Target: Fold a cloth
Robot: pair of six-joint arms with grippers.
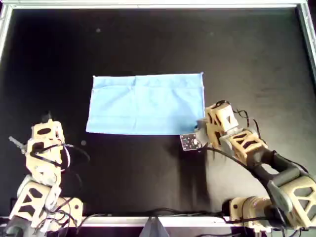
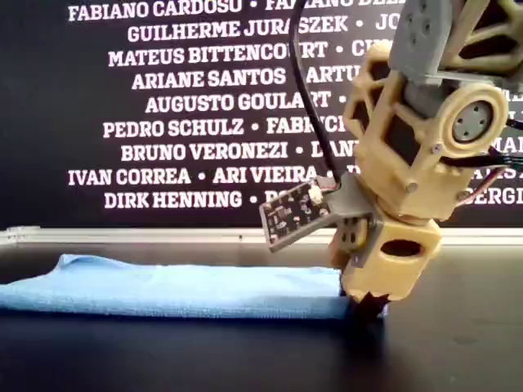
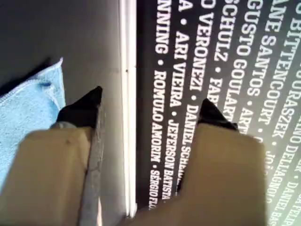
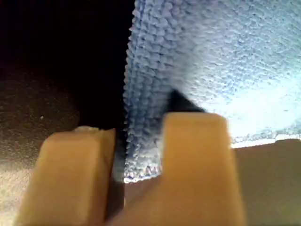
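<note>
my right gripper (image 4: pixel 136 155) is open around the edge of the cloth (image 1: pixel 145 103), a thin, nubby blue rectangle on the matte black table (image 1: pixel 148 168); my left gripper (image 3: pixel 148 106) gapes, empty.

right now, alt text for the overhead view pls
A light blue cloth, folded into a rectangle, lies flat on a black table. The right gripper has its jaws on the cloth's near right corner; the left gripper waits apart, near the view's lower left.

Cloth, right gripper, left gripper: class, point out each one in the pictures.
cloth (image 1: pixel 143 103): overhead view, middle of the blue fabric.
right gripper (image 4: pixel 136 155): right wrist view, between its fingertips, at the cloth's edge.
left gripper (image 3: pixel 150 108): left wrist view, gap between its black fingertips.
</note>
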